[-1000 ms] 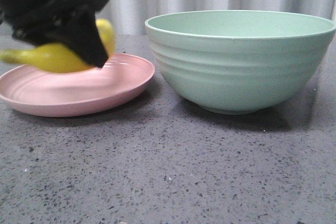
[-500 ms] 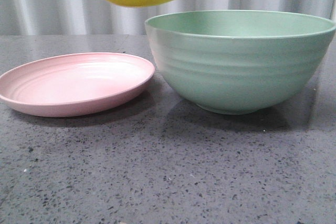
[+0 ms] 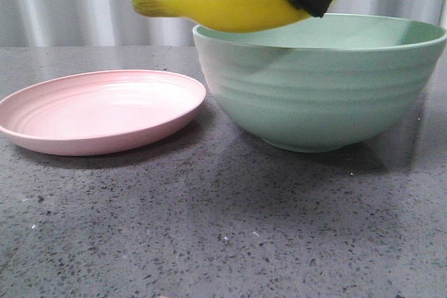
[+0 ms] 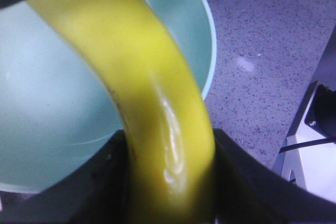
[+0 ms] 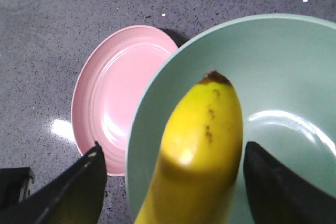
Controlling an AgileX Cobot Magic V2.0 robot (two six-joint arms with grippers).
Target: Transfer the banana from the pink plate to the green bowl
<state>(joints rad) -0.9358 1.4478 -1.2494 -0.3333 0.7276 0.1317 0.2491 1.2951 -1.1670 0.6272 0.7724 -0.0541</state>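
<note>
- Two dark fingers (image 4: 105,182) of the left gripper (image 4: 170,182) are pressing against opposite sides of the banana (image 4: 131,77), clamping it between them.
- Beyond those fingers the banana is curving away over the inside of the green bowl (image 4: 31,103), which is lying below the gripper.
- In the right wrist view, the right gripper (image 5: 176,182) is standing with its fingers wide apart and the banana's dark-tipped end is reaching out between them.
- One of its fingers (image 5: 73,192) is staying clear of the fruit, with bowl wall showing in the gap. The other finger is sitting just beside the banana, and I cannot tell whether it is touching.
- Below and ahead of the right gripper, the green bowl is filling most of that view. The pink plate (image 5: 121,93) is lying just past the bowl's rim, off to one side.
- In the front view, the banana is hanging in the air under black gripper parts, with its greenish stem end sticking out past the bowl's rim on the plate's side.
- Under the tools, plate and bowl are resting side by side on the speckled grey table (image 3: 223,228), close to each other but not touching.
</note>
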